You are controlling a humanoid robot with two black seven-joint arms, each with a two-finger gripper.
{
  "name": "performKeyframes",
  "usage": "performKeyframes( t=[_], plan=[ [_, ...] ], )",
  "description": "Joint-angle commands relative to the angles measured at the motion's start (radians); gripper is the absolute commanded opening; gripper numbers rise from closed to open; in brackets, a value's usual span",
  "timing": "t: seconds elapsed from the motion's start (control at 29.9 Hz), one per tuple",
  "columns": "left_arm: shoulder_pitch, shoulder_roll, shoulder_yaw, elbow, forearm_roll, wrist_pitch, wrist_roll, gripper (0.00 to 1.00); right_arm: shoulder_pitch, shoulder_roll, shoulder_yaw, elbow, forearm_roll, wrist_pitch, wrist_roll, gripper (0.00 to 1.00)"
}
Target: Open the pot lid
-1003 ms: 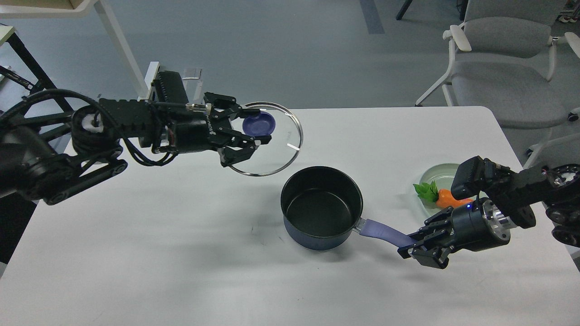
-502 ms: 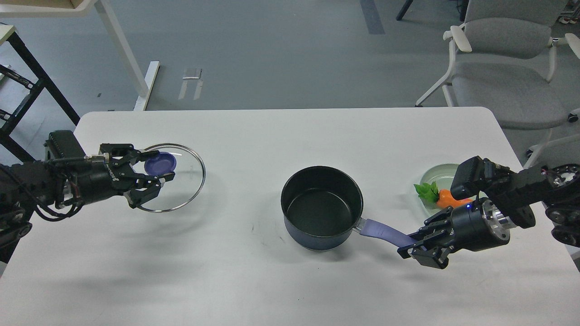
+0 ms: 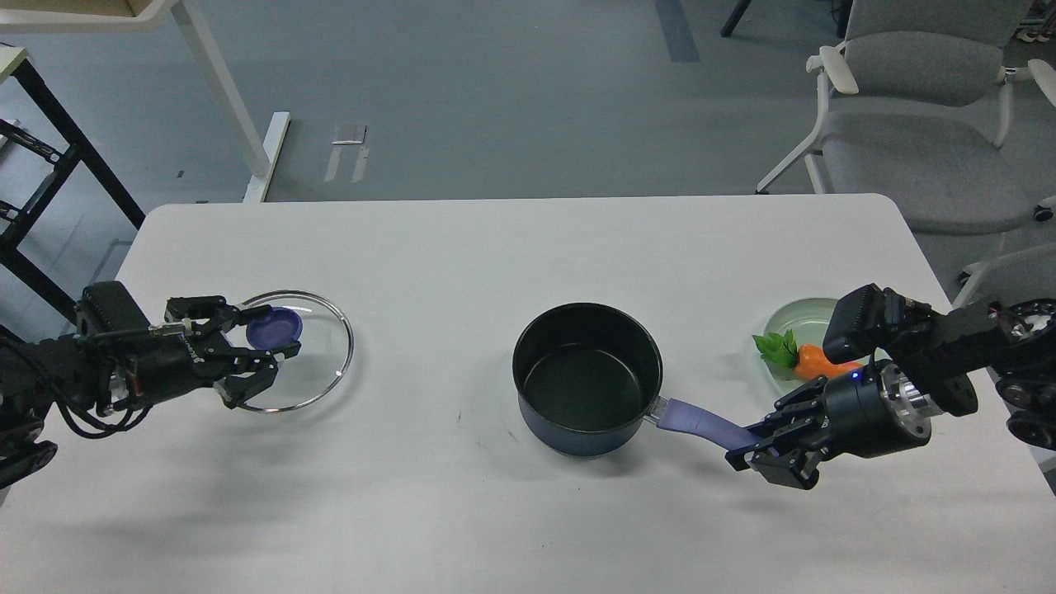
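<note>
- My left gripper (image 3: pixel 262 341) grasps the purple-blue knob (image 3: pixel 274 327) of the pot lid (image 3: pixel 318 363), low over the left part of the white table (image 3: pixel 462 511).
- I cannot tell if the lid rim touches the table.
- The pot (image 3: pixel 587 378) stands uncovered in the middle of the table, well apart from the lid.
- My right gripper (image 3: pixel 755 450) is clenched on the end of the lavender pot handle (image 3: pixel 693 419).
- A toy carrot (image 3: pixel 813 360) lies on the pale green plate (image 3: pixel 800 318), near my right arm.
</note>
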Motion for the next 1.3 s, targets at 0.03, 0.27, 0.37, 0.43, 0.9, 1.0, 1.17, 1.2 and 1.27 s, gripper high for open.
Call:
performKeyframes(
  t=[0.03, 0.27, 0.37, 0.43, 0.9, 1.0, 1.17, 1.2, 1.27],
  plan=[
    [0.020, 0.000, 0.002, 0.002, 0.000, -0.001, 0.000, 0.44, 0.000, 0.000, 0.000, 0.000, 0.000, 0.000, 0.000, 0.34],
    [0.022, -0.005, 0.002, 0.002, 0.000, -0.001, 0.000, 0.62, 0.000, 0.000, 0.000, 0.000, 0.000, 0.000, 0.000, 0.34],
    [0.022, -0.007, 0.002, 0.002, 0.000, -0.001, 0.000, 0.73, 0.000, -0.002, 0.000, 0.000, 0.000, 0.000, 0.000, 0.34],
    [0.022, -0.007, 0.002, 0.002, 0.000, -0.002, 0.000, 0.75, 0.000, -0.002, 0.000, 0.000, 0.000, 0.000, 0.000, 0.34],
    [-0.042, 0.048, -0.010, -0.173, -0.220, -0.074, 0.000, 0.98, 0.000, -0.002, 0.000, 0.001, 0.000, 0.000, 0.000, 0.34],
    [-0.128, 0.076, -0.017, -0.251, -0.470, -0.233, 0.000, 0.98, -0.003, -0.002, 0.000, 0.001, 0.000, 0.000, 0.000, 0.34],
    [-0.197, 0.088, -0.104, -0.273, -1.062, -0.502, 0.000, 0.99, -0.003, -0.002, 0.000, 0.001, 0.000, 0.000, 0.000, 0.34],
    [-0.197, 0.087, -0.131, -0.273, -1.189, -0.545, 0.000, 0.99, -0.003, -0.003, 0.000, 0.001, 0.002, 0.000, 0.000, 0.34],
    [-0.196, 0.078, -0.174, -0.270, -1.389, -0.585, 0.000, 0.99, -0.003, -0.003, 0.000, 0.001, 0.002, 0.000, 0.000, 0.35]
  ],
)
